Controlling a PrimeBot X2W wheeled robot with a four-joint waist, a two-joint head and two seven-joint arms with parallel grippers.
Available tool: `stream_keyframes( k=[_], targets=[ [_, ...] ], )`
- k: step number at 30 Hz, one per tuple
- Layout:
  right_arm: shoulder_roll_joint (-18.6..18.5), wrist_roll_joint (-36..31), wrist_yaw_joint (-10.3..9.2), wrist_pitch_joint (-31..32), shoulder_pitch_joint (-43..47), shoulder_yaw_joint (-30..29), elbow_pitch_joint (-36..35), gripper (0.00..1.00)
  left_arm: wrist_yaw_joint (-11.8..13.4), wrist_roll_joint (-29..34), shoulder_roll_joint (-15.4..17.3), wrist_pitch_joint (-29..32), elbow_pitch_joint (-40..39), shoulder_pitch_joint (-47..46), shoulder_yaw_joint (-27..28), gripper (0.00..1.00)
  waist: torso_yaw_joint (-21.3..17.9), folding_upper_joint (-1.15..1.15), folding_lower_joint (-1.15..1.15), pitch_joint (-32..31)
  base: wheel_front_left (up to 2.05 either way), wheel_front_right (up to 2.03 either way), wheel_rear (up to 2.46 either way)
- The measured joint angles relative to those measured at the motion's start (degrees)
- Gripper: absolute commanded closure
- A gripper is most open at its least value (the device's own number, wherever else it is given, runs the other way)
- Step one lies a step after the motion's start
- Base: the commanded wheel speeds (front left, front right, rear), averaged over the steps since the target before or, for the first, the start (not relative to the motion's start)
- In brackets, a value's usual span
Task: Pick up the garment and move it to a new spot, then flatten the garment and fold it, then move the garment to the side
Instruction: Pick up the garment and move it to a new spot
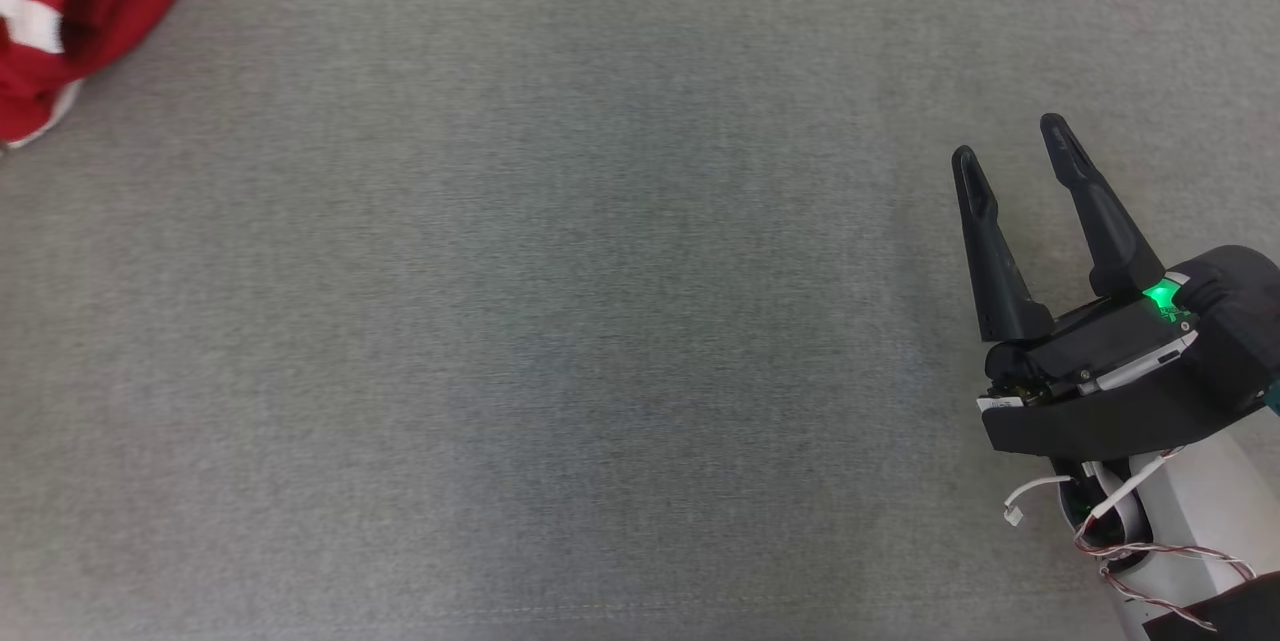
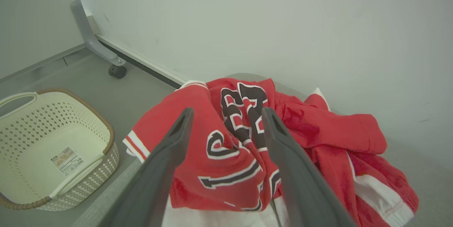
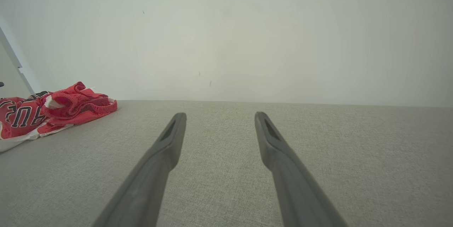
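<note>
A: How much of the table [image 1: 600, 321] is free?
B: Nearly all of it. The red garment [image 1: 60, 11] lies crumpled at its far left corner, cut off by the head view's edge.
A: Its lettering?
B: Black, white-edged, folded over, unreadable. The basket [image 2: 21, 128] stands on the floor nearby, and its label [image 2: 67, 159] is too small to read.
A: The tools?
B: The left tool [image 2: 227, 110] is spread above the garment. The right tool [image 1: 1007, 137] is also spread, over bare table.
</note>
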Motion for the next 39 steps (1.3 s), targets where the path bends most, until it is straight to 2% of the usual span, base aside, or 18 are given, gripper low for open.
stream_keyframes(
  k=[11, 12, 13, 15, 25, 39],
  targets=[
    [-0.2, 0.0, 0.01, 0.0, 0.0, -0.3, 0.1, 0.00, 3.7, 0.7, 0.0, 5.6, 8.1, -2.3, -1.2, 0.00, -3.5, 0.00, 0.00, 1.9, 0.00, 0.00, 0.00],
    [-0.2, 0.0, 0.01, 0.0, 0.0, -0.3, 0.2, 0.00, 4.1, 0.8, -0.1, 6.0, 8.7, -2.3, -1.4, 0.02, -3.6, 0.00, 0.00, 1.9, 0.00, 0.00, 0.00],
    [-0.2, 0.0, 0.01, 0.0, 0.1, -0.3, 0.2, 0.00, 4.4, 0.9, -0.1, 6.3, 9.3, -2.3, -1.6, 0.22, -3.6, 0.00, -0.01, 1.8, 0.00, 0.00, 0.00],
    [-0.2, 0.0, 0.01, 0.0, 0.1, -0.3, 0.3, 0.00, 4.6, 1.3, 0.0, 6.6, 9.9, -2.3, -2.1, 1.00, -3.7, 0.00, 0.00, 1.7, 0.00, 0.00, 0.00],
    [-0.2, 0.0, 0.01, 0.0, 0.1, -0.3, 1.0, 0.00, 4.4, 2.5, 0.1, 6.2, 11.1, -4.0, -4.2, 1.00, -3.3, 0.00, 0.00, 0.4, 0.00, 0.00, 0.00],
    [0.3, 1.1, 0.01, 0.0, 0.3, -0.4, 3.9, 0.00, 0.9, 6.4, -1.0, -0.7, 10.0, -4.6, -8.8, 1.00, -2.5, 0.00, 0.00, -4.1, 0.00, 0.00, 0.00]
  ],
)
